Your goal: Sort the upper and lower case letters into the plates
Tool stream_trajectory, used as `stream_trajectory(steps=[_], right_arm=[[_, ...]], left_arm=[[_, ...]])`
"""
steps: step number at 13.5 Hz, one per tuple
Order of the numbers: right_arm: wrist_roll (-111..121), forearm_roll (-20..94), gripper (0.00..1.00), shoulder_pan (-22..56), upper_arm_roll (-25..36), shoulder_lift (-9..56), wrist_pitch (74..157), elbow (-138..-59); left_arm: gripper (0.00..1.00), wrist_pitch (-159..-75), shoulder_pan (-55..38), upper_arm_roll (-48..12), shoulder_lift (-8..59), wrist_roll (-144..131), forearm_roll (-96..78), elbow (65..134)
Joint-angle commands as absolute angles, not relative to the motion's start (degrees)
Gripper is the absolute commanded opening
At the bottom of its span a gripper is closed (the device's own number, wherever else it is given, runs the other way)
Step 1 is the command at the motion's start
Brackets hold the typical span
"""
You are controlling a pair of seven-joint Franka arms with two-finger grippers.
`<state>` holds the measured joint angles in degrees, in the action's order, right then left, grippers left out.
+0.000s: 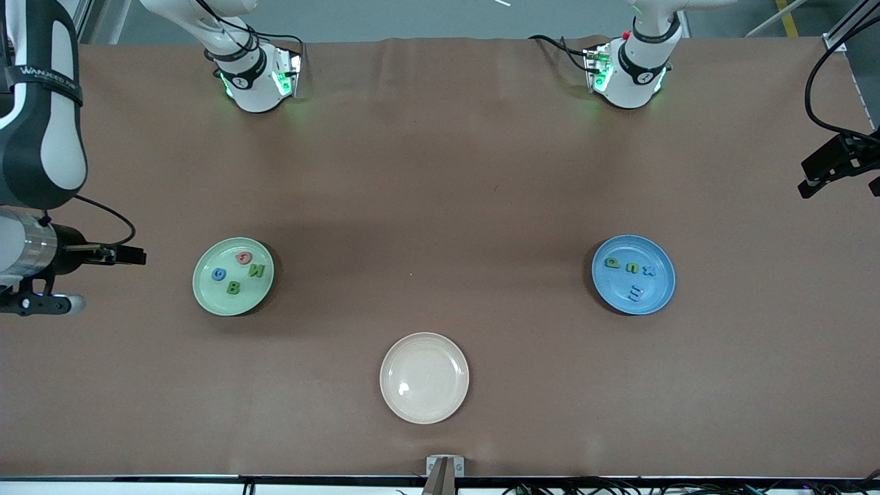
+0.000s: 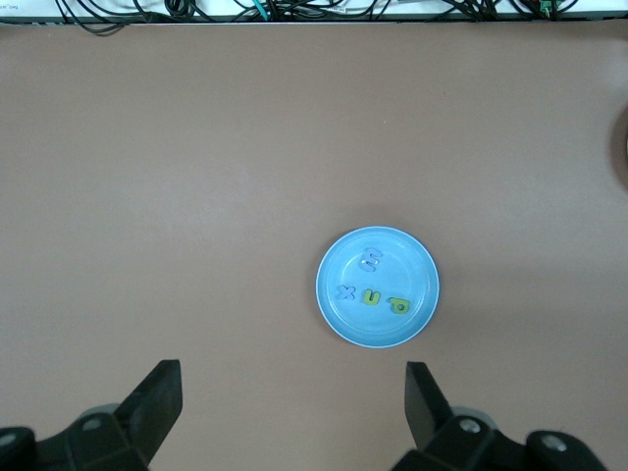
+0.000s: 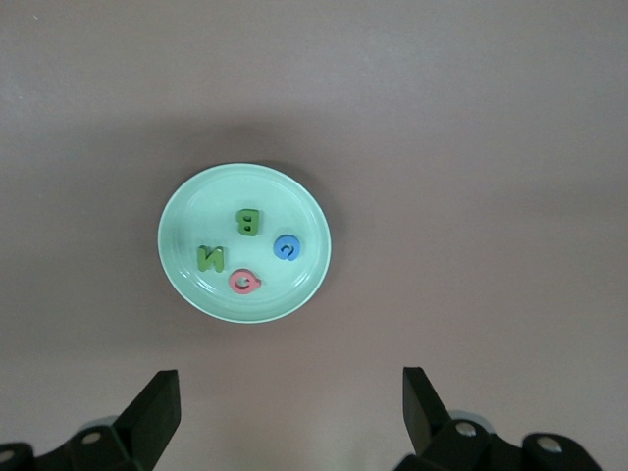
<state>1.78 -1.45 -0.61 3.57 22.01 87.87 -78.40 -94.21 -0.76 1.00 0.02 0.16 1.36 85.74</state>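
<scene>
1. Pale green plate toward the right arm's end of the desk — holds four capitals: red letter, blue letter, green N, green B.
2. Blue plate toward the left arm's end — holds green p, green u, blue x, blue m.
3. Cream plate nearest the front camera, bare.
4. Left hand hangs high over the blue plate, released, holding nothing.
5. Right hand hangs high over the green plate, released, holding nothing.

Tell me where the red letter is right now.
The red letter lies in the pale green plate toward the right arm's end of the table, beside the green N and farther from the front camera than the green B.
</scene>
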Motion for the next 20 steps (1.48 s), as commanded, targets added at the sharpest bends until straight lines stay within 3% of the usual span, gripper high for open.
stream_trajectory(steps=[1, 9, 20], right_arm=[[2.46, -2.46, 1.00, -1.50, 2.73, 21.18, 86.92, -77.87], [2.64, -1.93, 1.00, -0.79, 2.37, 21.62, 87.10, -73.13], [2.37, -1.14, 1.00, 0.00, 2.64, 19.78, 84.20, -74.87]], left_arm=[[1.00, -93.08, -0.97, 1.23, -0.88, 0.61, 0.26, 85.61], [1.00, -93.08, -0.97, 1.14, -0.88, 0.62, 0.26, 85.52], [1.00, -93.08, -0.97, 0.97, -0.88, 0.53, 0.26, 85.52]])
